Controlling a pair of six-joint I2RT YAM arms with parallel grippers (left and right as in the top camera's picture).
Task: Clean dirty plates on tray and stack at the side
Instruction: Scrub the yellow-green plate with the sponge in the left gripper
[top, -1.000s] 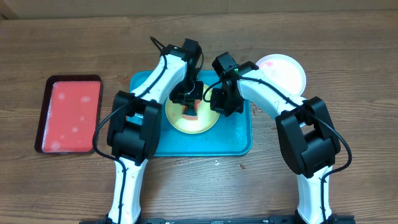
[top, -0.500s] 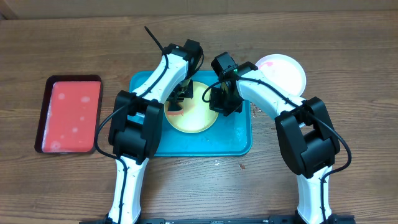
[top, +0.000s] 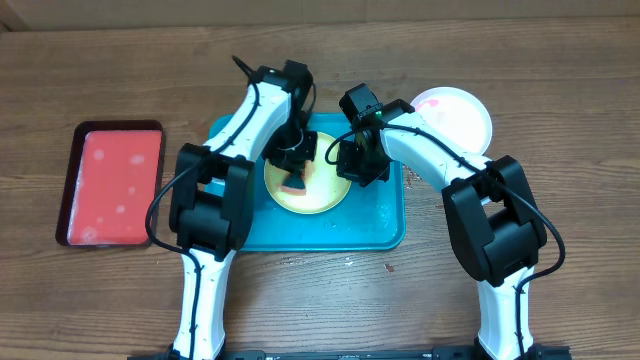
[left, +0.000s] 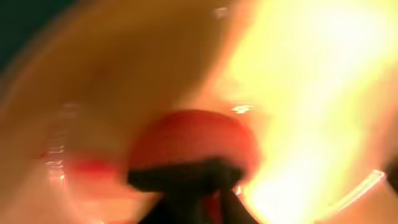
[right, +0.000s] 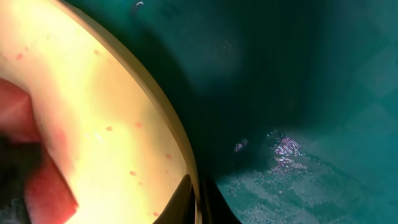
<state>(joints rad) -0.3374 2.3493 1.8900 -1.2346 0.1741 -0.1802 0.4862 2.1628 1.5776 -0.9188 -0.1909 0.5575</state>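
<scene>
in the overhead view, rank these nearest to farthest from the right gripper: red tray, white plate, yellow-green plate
From the right gripper:
1. yellow-green plate: its rim is right at the gripper, just to the gripper's left, in the teal tray.
2. white plate: off the teal tray, to the gripper's right and farther back.
3. red tray: far over on the left, beyond the left arm.

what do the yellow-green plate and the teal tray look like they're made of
The yellow-green plate: probably plastic, smooth, slightly glossy; uniform colour and a thin moulded rim. The teal tray: likely plastic too, semi-glossy; glinting highlights on a finely textured floor, though part of that shine may be wetness.
</scene>
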